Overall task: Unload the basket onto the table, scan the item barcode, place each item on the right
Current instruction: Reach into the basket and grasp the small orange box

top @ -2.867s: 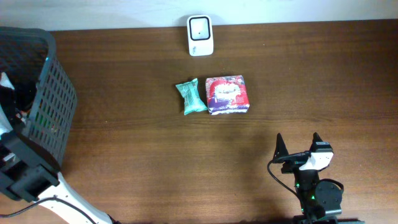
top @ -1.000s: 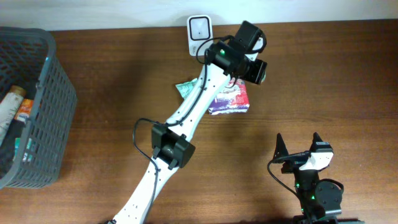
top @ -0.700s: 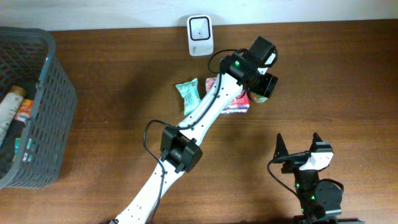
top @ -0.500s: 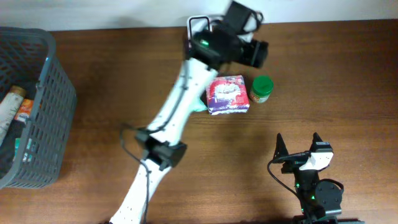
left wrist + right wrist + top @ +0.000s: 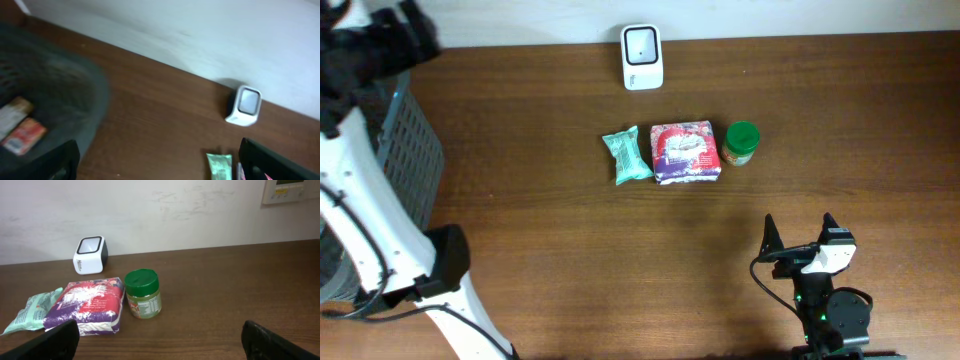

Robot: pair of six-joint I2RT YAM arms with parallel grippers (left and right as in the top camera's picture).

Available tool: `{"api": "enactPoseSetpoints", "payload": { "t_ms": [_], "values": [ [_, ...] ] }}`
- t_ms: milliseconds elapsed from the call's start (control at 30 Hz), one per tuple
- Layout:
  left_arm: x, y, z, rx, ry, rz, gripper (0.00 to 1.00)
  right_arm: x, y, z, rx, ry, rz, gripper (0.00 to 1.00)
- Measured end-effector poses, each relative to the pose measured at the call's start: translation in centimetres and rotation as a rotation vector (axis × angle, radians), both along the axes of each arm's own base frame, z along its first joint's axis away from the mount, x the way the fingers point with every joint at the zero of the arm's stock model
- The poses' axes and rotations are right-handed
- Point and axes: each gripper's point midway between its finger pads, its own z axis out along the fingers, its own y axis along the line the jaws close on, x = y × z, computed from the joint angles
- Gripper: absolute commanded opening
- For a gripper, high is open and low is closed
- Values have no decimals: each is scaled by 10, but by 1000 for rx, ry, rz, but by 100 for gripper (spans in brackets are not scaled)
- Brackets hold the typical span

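The white barcode scanner [image 5: 642, 57] stands at the table's back edge. In front of it lie three items in a row: a green packet [image 5: 627, 156], a red and purple pack [image 5: 686, 152] and a green-lidded jar [image 5: 741, 143], upright. My left gripper [image 5: 405, 35] is far to the left, above the basket, and blurred. In the left wrist view the left gripper [image 5: 162, 170] is open and empty, with the scanner [image 5: 245, 104] far ahead. My right gripper [image 5: 162, 347] is open and empty near the front edge, facing the jar [image 5: 143, 293].
A dark mesh basket [image 5: 415, 160] with packets inside [image 5: 22, 135] stands at the table's left end, under the left arm. A pale wall runs behind the scanner [image 5: 90, 255]. Bare wood lies between the right gripper [image 5: 800, 235] and the items.
The left arm left the green-lidded jar to the right of the red pack, opened, and swung away to the far left above the basket. The right arm stayed still.
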Motion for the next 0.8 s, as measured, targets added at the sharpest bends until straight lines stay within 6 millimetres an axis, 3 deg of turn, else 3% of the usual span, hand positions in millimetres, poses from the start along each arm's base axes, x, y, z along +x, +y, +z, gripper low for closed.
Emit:
{"api": "enactPoseSetpoints", "payload": {
  "t_ms": [133, 167, 300, 433, 500, 567, 633, 667, 700, 733, 800],
  "values": [
    [-31, 39, 21, 7, -37, 106, 99, 0, 0, 0, 0, 0, 0, 99],
    [-49, 69, 25, 13, -35, 192, 99, 0, 0, 0, -1, 0, 0, 99],
    [-75, 126, 11, -18, 15, 355, 99, 0, 0, 0, 0, 0, 0, 99],
    [-102, 170, -2, -44, 56, 489, 99, 0, 0, 0, 0, 0, 0, 98],
    [-113, 192, -27, -76, 138, 552, 99, 0, 0, 0, 0, 0, 0, 99],
    [-112, 206, -41, -86, 167, 575, 99, 0, 0, 0, 0, 0, 0, 99],
    [-111, 218, -70, -105, 245, 607, 100, 0, 0, 0, 0, 0, 0, 99],
    [-109, 223, -80, -110, 262, 621, 95, 0, 0, 0, 0, 0, 0, 98],
    [-107, 227, -98, -125, 302, 633, 91, 0, 0, 0, 0, 0, 0, 99],
    [-107, 229, -135, -164, 392, 634, 90, 0, 0, 0, 0, 0, 0, 99],
    [-100, 239, -180, -151, 452, 592, 87, 0, 0, 0, 0, 0, 0, 98]
  ]
}}
